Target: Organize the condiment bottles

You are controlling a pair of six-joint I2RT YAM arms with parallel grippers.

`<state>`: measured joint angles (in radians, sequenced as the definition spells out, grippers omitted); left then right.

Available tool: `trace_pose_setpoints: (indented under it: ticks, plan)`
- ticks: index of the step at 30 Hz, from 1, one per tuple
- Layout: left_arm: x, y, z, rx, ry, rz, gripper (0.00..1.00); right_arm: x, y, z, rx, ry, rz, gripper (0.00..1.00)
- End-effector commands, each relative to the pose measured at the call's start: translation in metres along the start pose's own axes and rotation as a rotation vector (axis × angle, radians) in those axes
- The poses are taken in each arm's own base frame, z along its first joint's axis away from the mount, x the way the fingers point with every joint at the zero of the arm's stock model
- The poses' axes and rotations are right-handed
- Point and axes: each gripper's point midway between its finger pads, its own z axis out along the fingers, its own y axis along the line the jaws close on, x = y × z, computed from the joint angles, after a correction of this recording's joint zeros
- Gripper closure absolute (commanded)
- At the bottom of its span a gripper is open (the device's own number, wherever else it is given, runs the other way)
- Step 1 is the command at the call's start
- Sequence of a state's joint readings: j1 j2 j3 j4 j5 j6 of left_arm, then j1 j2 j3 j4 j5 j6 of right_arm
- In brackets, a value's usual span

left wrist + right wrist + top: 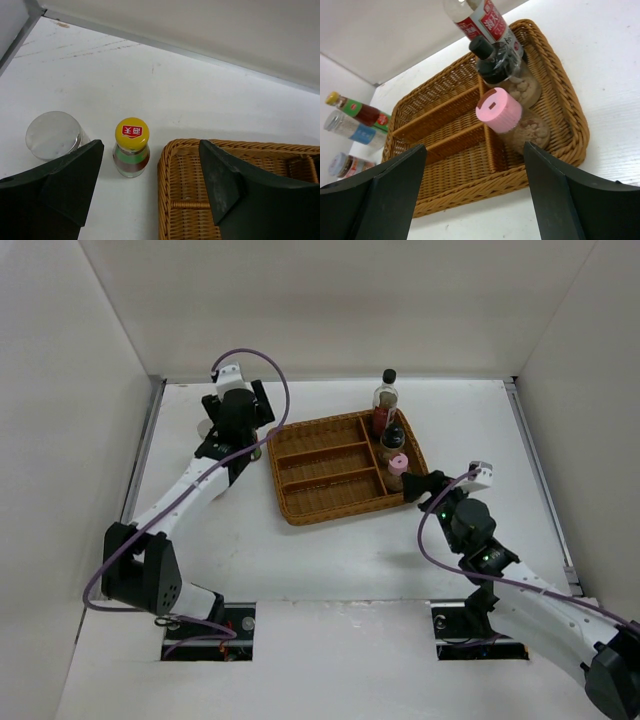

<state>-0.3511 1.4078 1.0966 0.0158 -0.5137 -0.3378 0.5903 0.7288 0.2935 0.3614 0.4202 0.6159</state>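
Observation:
Three condiment bottles stand in the right compartment of the wicker tray [320, 468]: a tall clear black-capped bottle [386, 392], a black-capped brown shaker [392, 438] and a pink-capped shaker [398, 468]. My right gripper [418, 486] is open and empty just in front of the pink-capped shaker [507, 120]. My left gripper [243, 443] is open and empty over the table just left of the tray's far left corner. A green bottle with a yellow-and-red cap [131, 147] stands below its fingers, untouched. A silver-lidded jar [53, 135] stands to its left. A short jar [345, 164] shows far left in the right wrist view.
The tray's three long left compartments hold nothing. White walls close in the table at the back and both sides. A metal strip runs along the table's edges. The left arm hides the bottles beside the tray in the top view.

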Motion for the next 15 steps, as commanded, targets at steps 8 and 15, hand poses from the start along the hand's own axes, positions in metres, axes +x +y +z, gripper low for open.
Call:
trace_pose_setpoints:
  ticks: [8, 15]
  plan:
    - [0.002, 0.007, 0.025, -0.078, 0.017, 0.066, 0.32, -0.015, 0.024, -0.002, -0.100, -0.045, 0.058, 0.14]
    - [0.011, 0.019, 0.043, -0.120, 0.021, 0.068, 0.44, -0.014, 0.026, -0.003, -0.112, -0.038, 0.058, 0.15]
